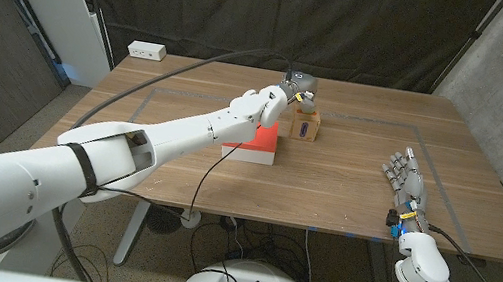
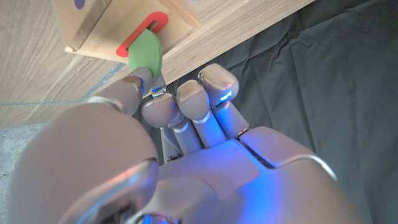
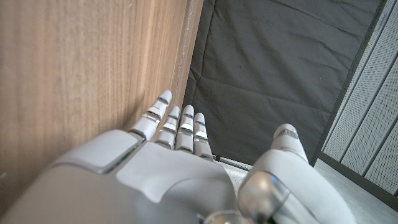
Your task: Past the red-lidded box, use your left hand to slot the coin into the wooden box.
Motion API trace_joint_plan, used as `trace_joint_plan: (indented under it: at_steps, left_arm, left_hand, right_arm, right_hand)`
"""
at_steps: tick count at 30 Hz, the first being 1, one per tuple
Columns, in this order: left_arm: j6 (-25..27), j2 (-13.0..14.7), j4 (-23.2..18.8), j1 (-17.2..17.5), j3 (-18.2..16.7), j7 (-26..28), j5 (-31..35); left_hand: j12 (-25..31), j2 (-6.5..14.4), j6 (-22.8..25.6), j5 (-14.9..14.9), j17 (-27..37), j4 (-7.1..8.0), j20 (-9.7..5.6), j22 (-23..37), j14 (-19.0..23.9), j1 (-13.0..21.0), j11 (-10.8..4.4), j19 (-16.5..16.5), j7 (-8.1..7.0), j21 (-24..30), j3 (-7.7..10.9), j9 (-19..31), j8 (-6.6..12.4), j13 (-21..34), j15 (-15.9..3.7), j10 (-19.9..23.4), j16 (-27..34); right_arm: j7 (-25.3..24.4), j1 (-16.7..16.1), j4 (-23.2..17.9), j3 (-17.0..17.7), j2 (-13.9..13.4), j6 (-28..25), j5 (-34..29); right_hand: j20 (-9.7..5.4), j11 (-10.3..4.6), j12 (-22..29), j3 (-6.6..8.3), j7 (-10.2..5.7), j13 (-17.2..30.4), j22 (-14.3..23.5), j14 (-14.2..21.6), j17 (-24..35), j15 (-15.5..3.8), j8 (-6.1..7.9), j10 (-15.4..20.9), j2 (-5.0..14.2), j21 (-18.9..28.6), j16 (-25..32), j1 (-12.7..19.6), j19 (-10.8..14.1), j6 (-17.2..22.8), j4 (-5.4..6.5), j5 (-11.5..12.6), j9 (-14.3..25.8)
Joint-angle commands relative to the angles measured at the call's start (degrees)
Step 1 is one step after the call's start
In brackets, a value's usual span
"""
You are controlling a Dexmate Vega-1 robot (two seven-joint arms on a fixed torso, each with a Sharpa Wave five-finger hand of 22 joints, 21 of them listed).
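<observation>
- Reaching across the table (image 1: 355,193), the left arm is stretching from the lower left of the head view up to the frame's upper middle, where the left hand (image 1: 297,86) is hovering just above the wooden box (image 1: 306,124).
- Pinching a green coin (image 2: 145,52) between thumb and fingertips (image 2: 132,83), the left hand is holding it edge-on; the other fingers are curling in beside it.
- Lying in the upper left of the left wrist view, the coin's leading edge is touching or just entering the red-rimmed slot (image 2: 143,32) in the top of the wooden box, and its flat face is looking roughly in line with the slot's long axis.
- Sitting at the head view's centre, the red-lidded box (image 1: 254,139) is lying under the left forearm, just beside the wooden box and on its near side.
- Waiting at the right of the head view, the right hand (image 1: 406,178) is standing well apart from both boxes, fingers straight and slightly apart, holding nothing.
- Judging from this, the left hand is far nearer, and the coming move is depending on pushing the coin straight along the slot.
</observation>
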Motion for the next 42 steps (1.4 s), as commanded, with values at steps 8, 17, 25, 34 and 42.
trace_joint_plan:
  at_steps: [8, 17, 25, 34, 42]
  left_arm:
    - [-1.92, -0.44, 1.94, -0.41, 0.59, -0.75, -1.24]
    - [-2.62, -0.67, 3.2, -0.55, 1.51, -1.19, -1.09]
    - [-1.25, -0.45, 2.91, -0.42, 1.56, -1.96, -0.81]
    - [-0.87, 0.09, 2.36, -0.48, 1.19, -2.77, -1.37]
    - [-1.02, 0.66, 1.75, -0.47, 1.05, -2.38, -1.06]
  left_hand:
    - [-0.32, 2.05, 5.64, 0.29, 0.18, 0.01, -2.44, 0.2, 0.26, 1.49, -0.12, -0.19, 2.47, 0.02, 0.45, -0.02, 3.66, -0.21, 0.11, 0.01, 0.15]
    - [-0.2, 2.13, 5.55, 0.27, 0.34, 0.06, -2.43, 0.2, 0.14, 1.38, -0.1, -0.24, 2.43, 0.06, 0.46, -0.07, 3.73, -0.15, 0.11, 0.02, 0.07]
    - [-0.01, 1.97, 5.45, 0.26, 1.03, 0.11, -2.39, 0.09, 0.34, 1.1, -0.19, -0.51, 1.99, -0.02, 0.43, -0.2, 3.71, 0.21, 0.06, -0.07, 0.38]
    - [0.16, -1.13, 1.32, -0.41, 0.38, 0.75, -2.37, -0.41, -0.3, -2.86, -1.27, -0.42, -0.43, -0.53, -1.75, -1.33, 0.91, 0.67, 0.1, 0.32, -0.45]
    - [0.19, -3.55, 0.04, -1.12, 0.69, 1.28, -2.38, -0.61, 0.18, -7.43, -2.12, 0.28, -0.4, -1.25, -3.27, -2.3, -1.59, 0.37, 0.05, 0.43, -0.13]
  right_arm:
    - [0.34, 0.03, 0.23, -0.33, 0.18, 0.25, 0.26]
    - [0.09, -0.15, 0.06, -0.34, 0.24, 0.48, 0.05]
    - [-0.38, -0.29, -0.36, -0.43, 0.02, 0.22, -0.63]
    - [-0.16, -0.19, -0.48, -0.48, -0.07, 0.21, -0.61]
    - [-0.89, -0.27, -1.05, -0.66, -0.5, -0.16, -1.99]
  right_hand:
    - [-0.16, 0.07, -0.22, 0.23, 0.09, 0.17, 0.07, 0.64, -0.06, -0.1, -0.03, -0.06, 0.43, 0.25, 0.39, 0.19, 1.0, 0.41, -0.33, -0.07, 0.31]
    - [-0.19, 0.19, -0.21, 0.24, 0.09, 0.17, 0.07, 0.76, -0.06, -0.13, -0.03, -0.02, 0.48, 0.27, 0.44, 0.24, 1.15, 0.42, -0.36, -0.07, 0.31]
    - [-0.12, 0.14, -0.2, 0.24, 0.04, 0.17, 0.06, 0.78, -0.06, -0.17, -0.02, 0.01, 0.52, 0.3, 0.44, 0.29, 1.31, 0.45, -0.38, -0.08, 0.31]
    - [-0.1, 0.13, -0.22, 0.21, 0.02, 0.18, 0.06, 0.82, -0.06, -0.17, -0.04, -0.01, 0.51, 0.27, 0.46, 0.3, 1.37, 0.43, -0.39, -0.09, 0.31]
    - [-0.09, 0.14, -0.24, 0.17, -0.07, 0.18, 0.06, 0.82, -0.06, -0.21, -0.07, -0.06, 0.48, 0.25, 0.45, 0.3, 1.41, 0.35, -0.41, -0.1, 0.32]
